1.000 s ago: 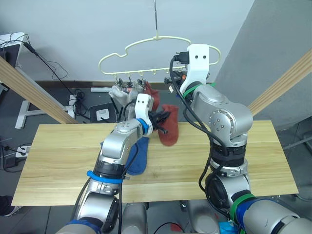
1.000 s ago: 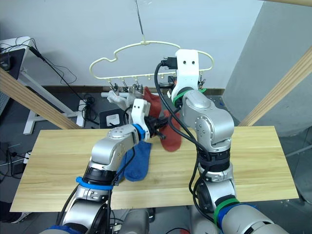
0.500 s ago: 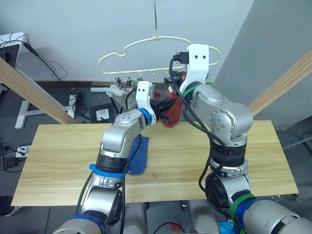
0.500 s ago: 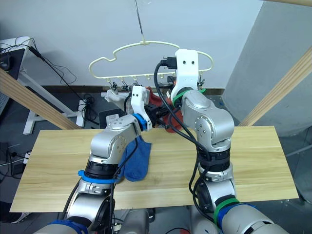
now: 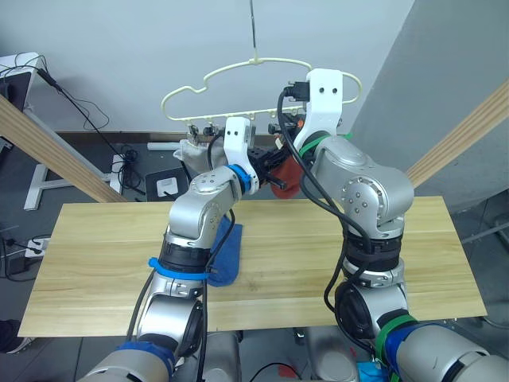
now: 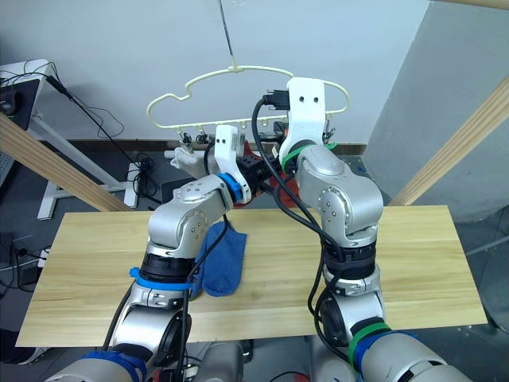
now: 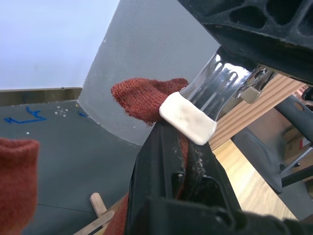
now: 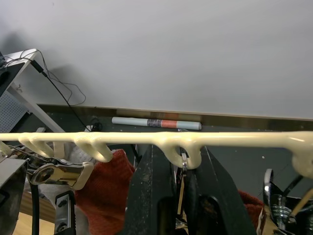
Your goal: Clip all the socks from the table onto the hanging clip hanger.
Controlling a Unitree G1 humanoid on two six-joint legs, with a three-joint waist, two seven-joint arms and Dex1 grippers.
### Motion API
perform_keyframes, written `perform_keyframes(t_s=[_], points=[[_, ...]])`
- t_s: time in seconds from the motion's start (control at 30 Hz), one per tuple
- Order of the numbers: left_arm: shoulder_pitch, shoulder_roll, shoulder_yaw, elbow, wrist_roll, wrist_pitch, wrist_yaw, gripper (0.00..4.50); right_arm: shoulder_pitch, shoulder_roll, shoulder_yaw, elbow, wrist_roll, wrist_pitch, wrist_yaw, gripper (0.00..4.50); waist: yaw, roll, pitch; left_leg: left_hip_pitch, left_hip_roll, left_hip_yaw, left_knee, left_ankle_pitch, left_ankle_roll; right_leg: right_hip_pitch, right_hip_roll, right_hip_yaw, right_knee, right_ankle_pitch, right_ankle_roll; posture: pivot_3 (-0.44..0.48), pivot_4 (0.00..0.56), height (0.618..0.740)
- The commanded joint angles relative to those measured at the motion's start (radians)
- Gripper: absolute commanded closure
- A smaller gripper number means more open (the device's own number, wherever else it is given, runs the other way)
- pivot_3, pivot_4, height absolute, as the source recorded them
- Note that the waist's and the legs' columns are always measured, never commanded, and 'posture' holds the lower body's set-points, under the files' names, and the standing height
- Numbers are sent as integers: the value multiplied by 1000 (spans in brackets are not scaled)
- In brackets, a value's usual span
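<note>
Gripping rust-red sock [image 7: 146,95], left hand [image 7: 176,147]

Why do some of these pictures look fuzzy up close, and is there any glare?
Left wrist view: the left hand and the white-tipped clip sit so near the lens that they are soft. Right wrist view: the black fingers are blurred, the clip hanger sharper. Left eye view: even light, no strong glare on the table.

A lab or workshop — bare grey floor [image 5: 95,159], loose cables [image 5: 79,103], timber beams [image 5: 48,151].
</note>
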Motion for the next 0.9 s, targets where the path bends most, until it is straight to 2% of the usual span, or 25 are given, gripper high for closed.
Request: perform_keyframes(t_s=[0.03,0.9], points=[[-10,0,2,-53,-23,-5,-6,4487,-24,35,0,-44,10,-10,-9,4500,0,0,0,0,0,0,0,0,0,0,0,0,0,0,0,-145,345,740],[20,8,-3,-109,-44,33,1,4487,-25,30,0,-35,15,-18,-3,4500,0,0,0,0,0,0,-3,0,0,-1,0,0,-1,0,0,-133,333,740]])
